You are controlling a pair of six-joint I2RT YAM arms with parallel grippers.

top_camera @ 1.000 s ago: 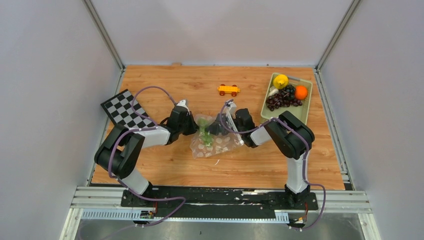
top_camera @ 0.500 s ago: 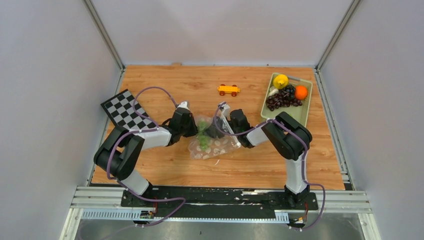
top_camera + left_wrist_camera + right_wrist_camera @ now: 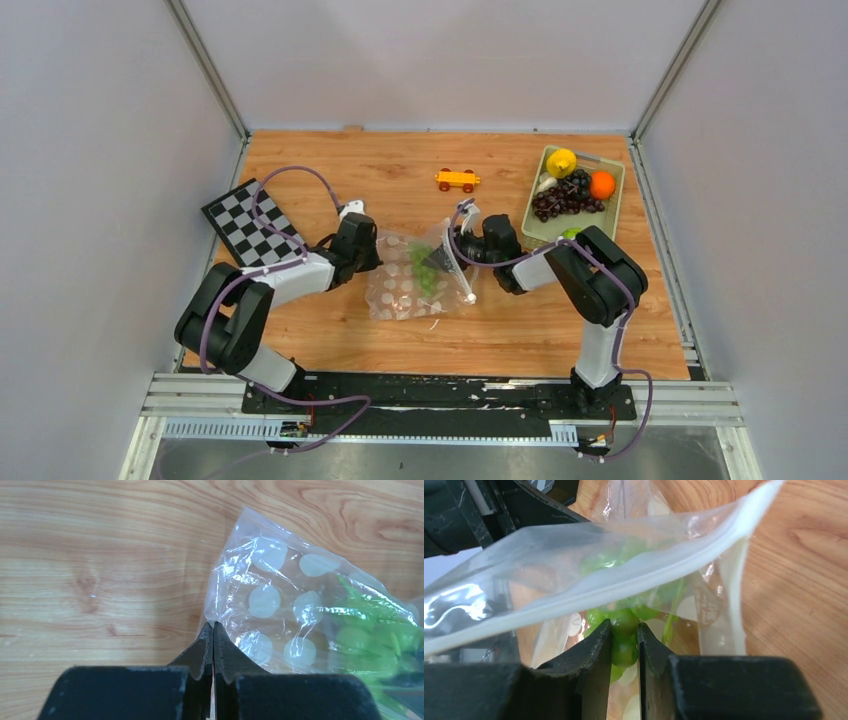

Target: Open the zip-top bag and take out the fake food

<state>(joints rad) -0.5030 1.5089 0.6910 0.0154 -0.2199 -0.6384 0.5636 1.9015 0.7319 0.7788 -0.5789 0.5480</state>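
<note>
Presently: right gripper clamping green piece inside the opened bag

Left of the tray [image 3: 606,213] and well apart from it, the zip-top bag [image 3: 415,285] is lying on the table [image 3: 500,340] with its mouth gaping toward the tray.

The left gripper [image 3: 213,627], at the bag's end farthest from the tray, is pinching the film with its fingers pressed together. Judged purpose: anchoring the bag so it is not dragged along.

The right gripper [image 3: 624,630] is reaching into the mouth from the tray side, its fingers clamping a green piece [image 3: 625,621] of fake food, a cluster of round balls. The white zip strip [image 3: 704,555] is arching over those fingers, giving clearance.

The lemon [image 3: 561,161], orange ball [image 3: 602,185] and grape bunch [image 3: 562,197] are sitting in the tray, suggesting the job is nearing completion.

Risk noted: green stems behind the cluster may be catching on the zip lip at withdrawal.

The toy car [image 3: 457,179] is lying left of the tray, untouched.
</note>
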